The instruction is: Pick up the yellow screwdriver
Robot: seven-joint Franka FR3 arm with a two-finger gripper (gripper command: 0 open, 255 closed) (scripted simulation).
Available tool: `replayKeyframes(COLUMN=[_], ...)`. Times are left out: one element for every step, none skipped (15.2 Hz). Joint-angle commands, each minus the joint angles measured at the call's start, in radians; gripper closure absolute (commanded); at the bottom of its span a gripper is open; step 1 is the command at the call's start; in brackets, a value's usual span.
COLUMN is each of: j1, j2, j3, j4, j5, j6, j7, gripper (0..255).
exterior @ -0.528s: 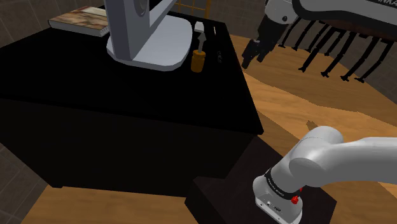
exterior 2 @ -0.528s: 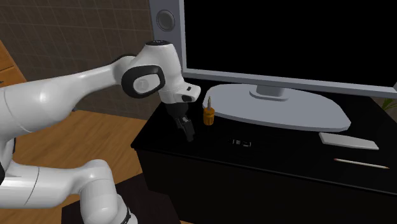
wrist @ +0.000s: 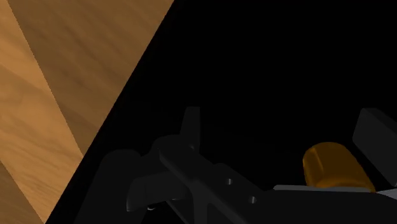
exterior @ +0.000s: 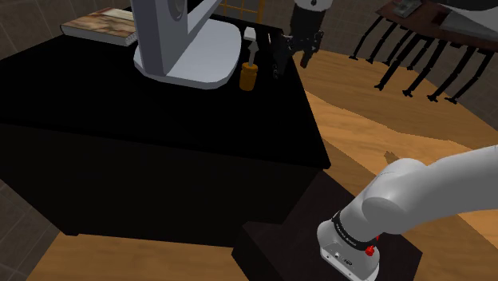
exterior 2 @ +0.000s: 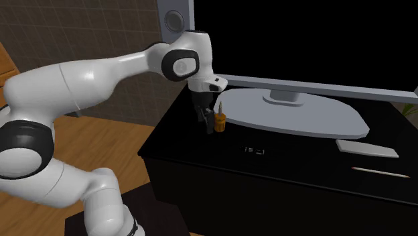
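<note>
The screwdriver (exterior: pixel 249 74) has a short amber-yellow handle and a grey shaft. It stands upright on its handle on the black table (exterior: pixel 160 144) beside the grey monitor base (exterior: pixel 187 64). My gripper (exterior: pixel 287 54) hangs low over the table's edge, just to the shoulder view's right of the tool. In the second exterior view the gripper (exterior 2: pixel 206 121) sits close beside the handle (exterior 2: pixel 218 121). The wrist view has the handle (wrist: pixel 336 167) between my open gripper (wrist: pixel 283 133), close to one finger (wrist: pixel 375 135) and apart from the other; neither finger clasps it.
A large monitor (exterior 2: pixel 301 40) stands on the table behind the tool. A book (exterior: pixel 100 25) lies at the far corner. A flat white piece (exterior 2: pixel 367 148), a thin stick (exterior 2: pixel 380 172) and a small dark part (exterior 2: pixel 254 150) lie on the tabletop. Wooden floor (exterior: pixel 399 152) surrounds the table.
The arm has swung toward the shoulder view's left. The gripper has moved from beyond the table's edge to right beside the screwdriver. The screwdriver has not moved.
</note>
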Motion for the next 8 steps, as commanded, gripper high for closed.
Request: replayKeyframes(j1=[-0.004, -0.005, -0.005, -0.004, -0.003, 0.000, 0.004, 0.010], j2=[0.113, 0.168, 0.225, 0.283, 0.342, 0.403, 0.466, 0.531], j3=[0.027, 0.039, 0.049, 0.059, 0.067, 0.075, 0.082, 0.087], j4=[0.107, 0.165, 0.225, 0.288, 0.354, 0.424, 0.498, 0.577], j5=[0.004, 0.003, 0.002, 0.001, -0.002, -0.005, -0.009, -0.013], j6=[-0.041, -0.065, -0.090, -0.118, -0.147, -0.178, -0.212, -0.248], j7=[0.057, 0.084, 0.110, 0.137, 0.163, 0.189, 0.214, 0.239], gripper=[0, 0, 0, 0, 0, 0, 0, 0])
